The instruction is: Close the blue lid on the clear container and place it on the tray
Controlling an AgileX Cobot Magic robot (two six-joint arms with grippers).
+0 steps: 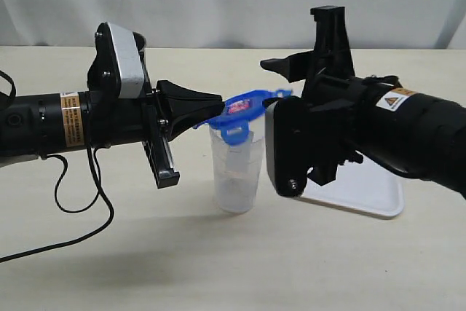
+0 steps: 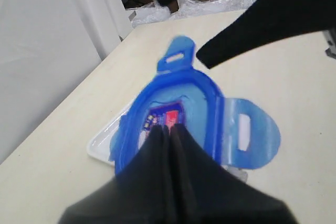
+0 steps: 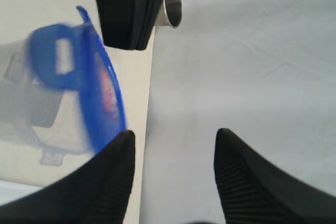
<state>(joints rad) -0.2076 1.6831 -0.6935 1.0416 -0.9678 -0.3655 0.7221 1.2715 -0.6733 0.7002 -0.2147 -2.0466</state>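
The blue lid [image 1: 245, 106] sits on top of the clear container [image 1: 237, 176], and it is not level: its left edge is down at the rim while its right edge rides higher. The snap flaps stick out, and one wide flap [image 2: 248, 132] shows clearly in the left wrist view. Another flap hangs down over the near side of the container. The red-and-white sticker [image 2: 165, 116] faces up. The container stands upright on the pale surface [image 1: 218, 267], about mid-scene. It is left of the white tray [image 1: 368, 196] and not on it. The tray lies flat to the right, partly covered by the right arm. Over to the left gripper [image 1: 215, 101], which reaches in level from the left with its fingers pinched together and nothing between them. In the left wrist view the tips are right at the sticker, on the lid's top face. Whether they press down or only touch, I cannot tell. The right gripper [image 3: 174, 132] comes in from the right, up at lid height, with its fingers spread wide and holding nothing. In the right wrist view one finger lies just beside the lid's raised edge, though contact is unclear. Far back on the left, behind the left arm, a steel cup [image 3: 174, 7] peeks out. A black cable [image 1: 84, 205] trails across the surface on the near left.
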